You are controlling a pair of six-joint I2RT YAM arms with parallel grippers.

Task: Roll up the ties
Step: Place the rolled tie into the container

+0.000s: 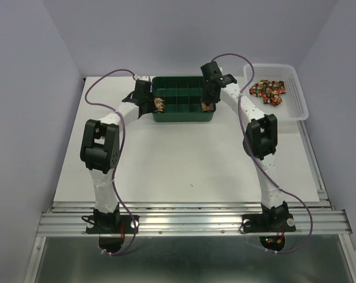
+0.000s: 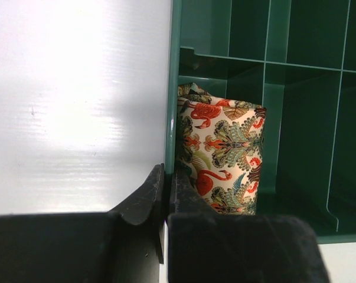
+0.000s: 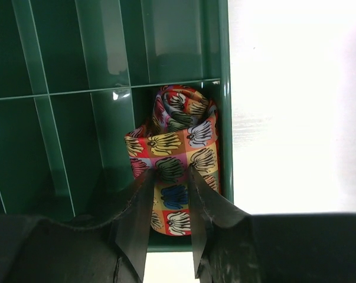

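The green divided tray (image 1: 183,118) sits at the far middle of the tabletop (image 1: 183,165), and I count two rolls in it. A flamingo-print rolled tie (image 2: 222,159) stands in the near-left corner compartment, against the left wall. A patchwork rolled tie (image 3: 175,141) with fan motifs fills the near-right corner compartment, against the right wall. The other compartments I can see hold nothing. To the far right, a white basket (image 1: 300,101) holds a heap of loose ties (image 1: 269,90).

Both arms reach from the near edge with elbows raised and bowed outward and wrists angled in at the tray's ends. My left end effector (image 2: 169,188) has its jaws together right at the tray's left wall, just beside the flamingo roll. My right end effector (image 3: 172,174) points down at the patchwork roll, jaws partly apart with fabric showing in the gap. I cannot tell whether they actually grip it.
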